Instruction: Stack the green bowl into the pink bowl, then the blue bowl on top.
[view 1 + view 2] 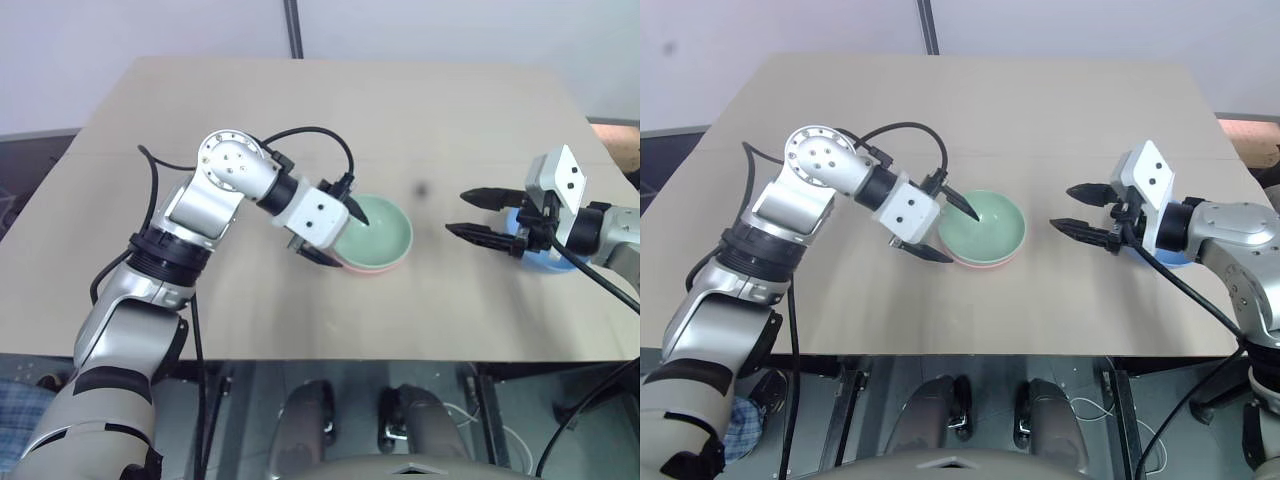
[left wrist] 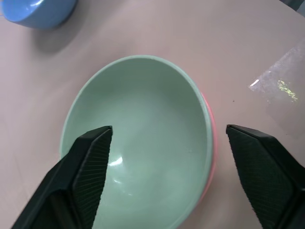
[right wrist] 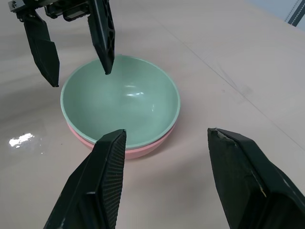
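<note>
The green bowl (image 1: 380,234) sits nested inside the pink bowl (image 3: 139,150) at the middle of the table; only the pink rim and lower wall show beneath it. My left gripper (image 1: 347,240) is open just above the green bowl's near-left rim, one finger over the inside and the other outside, holding nothing. The blue bowl (image 1: 546,262) rests on the table at the right, partly hidden behind my right gripper (image 1: 458,212). That gripper is open and empty, pointing toward the stacked bowls from a hand's width away.
The tan table (image 1: 300,120) has bare surface behind and in front of the bowls. A small dark mark (image 1: 421,188) lies between the stack and the right gripper. A glossy patch (image 2: 276,86) shines near the stack. A dark pole (image 1: 293,28) stands behind the table.
</note>
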Controlling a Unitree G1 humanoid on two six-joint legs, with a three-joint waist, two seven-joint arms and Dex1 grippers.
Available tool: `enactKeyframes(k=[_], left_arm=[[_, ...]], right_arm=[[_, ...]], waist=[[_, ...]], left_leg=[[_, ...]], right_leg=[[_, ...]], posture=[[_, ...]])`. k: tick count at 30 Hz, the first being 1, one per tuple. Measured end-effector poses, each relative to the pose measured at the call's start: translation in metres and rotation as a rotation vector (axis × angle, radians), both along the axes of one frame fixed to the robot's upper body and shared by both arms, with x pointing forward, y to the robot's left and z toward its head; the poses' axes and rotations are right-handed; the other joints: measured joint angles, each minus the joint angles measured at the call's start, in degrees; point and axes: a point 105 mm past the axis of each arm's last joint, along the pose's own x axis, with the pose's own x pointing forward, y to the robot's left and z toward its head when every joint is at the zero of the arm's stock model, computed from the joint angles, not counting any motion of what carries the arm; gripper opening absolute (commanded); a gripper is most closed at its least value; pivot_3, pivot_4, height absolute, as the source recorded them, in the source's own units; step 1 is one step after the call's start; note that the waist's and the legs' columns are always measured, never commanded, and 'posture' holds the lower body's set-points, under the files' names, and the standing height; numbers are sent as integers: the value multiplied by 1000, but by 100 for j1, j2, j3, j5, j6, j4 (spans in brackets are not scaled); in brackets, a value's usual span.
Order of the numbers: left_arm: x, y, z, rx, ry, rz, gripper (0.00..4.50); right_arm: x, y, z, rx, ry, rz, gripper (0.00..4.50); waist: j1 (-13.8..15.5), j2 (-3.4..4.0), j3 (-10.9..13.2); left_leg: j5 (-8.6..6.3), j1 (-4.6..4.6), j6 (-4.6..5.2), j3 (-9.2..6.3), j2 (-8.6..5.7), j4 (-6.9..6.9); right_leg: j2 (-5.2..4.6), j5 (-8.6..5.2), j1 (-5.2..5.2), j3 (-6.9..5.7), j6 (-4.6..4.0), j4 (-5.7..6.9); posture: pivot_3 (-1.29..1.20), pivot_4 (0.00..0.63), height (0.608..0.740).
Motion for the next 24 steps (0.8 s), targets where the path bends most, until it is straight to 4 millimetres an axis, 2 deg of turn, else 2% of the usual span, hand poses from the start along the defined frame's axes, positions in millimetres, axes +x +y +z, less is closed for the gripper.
enactKeyframes(k=[4, 7, 11, 15, 19, 24], left_arm=[[4, 2, 20, -161, 105, 94, 4092], [8, 13, 41, -314, 208, 188, 4092], [2, 25, 60, -461, 359, 237, 4092], [-11, 38, 79, -571, 487, 247, 4092], [-18, 53, 83, -605, 579, 284, 4092], [-18, 69, 81, -628, 587, 332, 4092]], right_arm=[[-1, -3, -4, -11, 15, -10, 3009], [-1, -6, -9, -20, 29, -27, 3009], [2, -13, -16, -63, 39, -73, 3009], [10, -21, -32, -100, 94, -136, 3009], [20, -33, -40, -140, 136, -215, 3009], [29, -49, -52, -189, 183, -313, 3009]], waist=[[-2, 0, 0], [-11, 0, 0], [-5, 0, 0], [-13, 0, 0], [-21, 1, 0], [-10, 1, 0]], left_leg=[[0, 0, 0, -1, 1, 1], [0, 1, -1, -1, 1, 1], [0, 1, -1, -2, 1, 3], [1, 3, -1, -1, 1, 5], [1, 4, -1, -1, 2, 7], [1, 3, -1, -1, 1, 7]], right_leg=[[-1, -1, 0, 0, 1, 1], [-1, -1, 0, 1, 2, 2], [-3, -1, 1, 1, 3, 2], [-3, -1, 1, 2, 3, 5], [-3, -1, 1, 2, 3, 9], [-4, -1, 1, 2, 2, 7]], posture=[[0, 150, 739], [0, 150, 739], [0, 150, 739], [0, 150, 739], [0, 150, 739], [0, 150, 739]])
